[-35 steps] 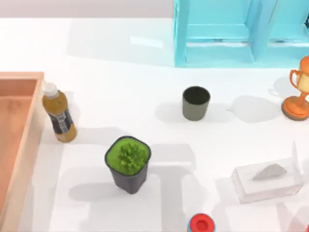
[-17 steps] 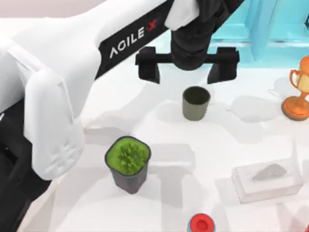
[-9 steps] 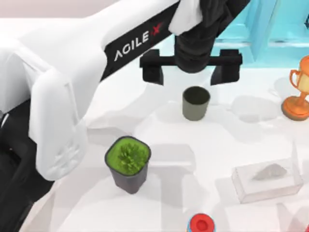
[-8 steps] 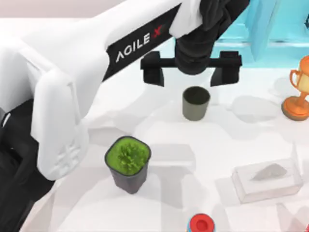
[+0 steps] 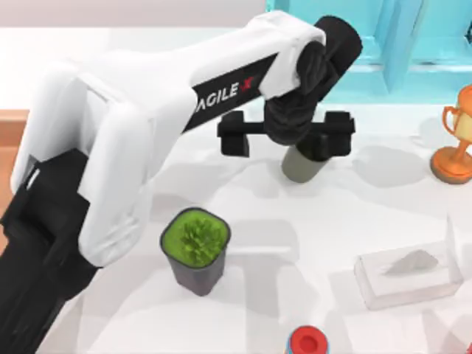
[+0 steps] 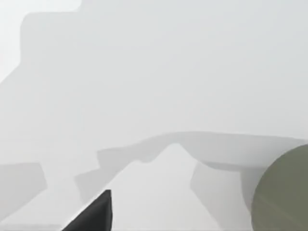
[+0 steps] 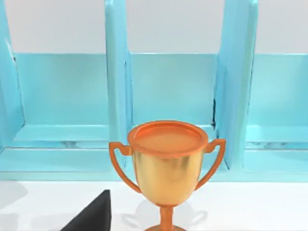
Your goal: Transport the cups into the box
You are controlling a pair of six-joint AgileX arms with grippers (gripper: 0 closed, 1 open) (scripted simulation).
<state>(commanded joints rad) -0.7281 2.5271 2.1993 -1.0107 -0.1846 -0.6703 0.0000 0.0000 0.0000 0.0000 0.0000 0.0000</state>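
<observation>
With the left claw [image 5: 286,138] down over the cup [image 5: 301,167] near the middle of the bench [image 5: 354,221], I'd call this the grab step for that cup, not the carry yet. Fingers are spread wide: one dark finger [image 5: 234,138] sits well off to the cup's left in the top view, the other looks to be right at the cup's upper edge, so nothing is clamped. The wrist body hides the cup's mouth, so I can't tell if the cup sits properly btwn the fingers or off to one side; the left wrist cam has the cup wall [image 6: 281,192] at the frame edge, which hints it's off-centre. Cup is leaning to the right on the bench, below the blue shelf frame [image 5: 413,51], w/ the potted plant [image 5: 195,247] nearer the front and the trophy [image 5: 456,136] well off to the right. The box [image 5: 13,125] peeks out at the far left edge behind my left arm, well apart from the cup; I can't see inside it from here, so no telling if a cup is in there. Progress as I read it: this cup not lifted, whole carry to the box left to do. Right arm is parked; its wrist cam faces the trophy [image 7: 167,166] and shelf.
</observation>
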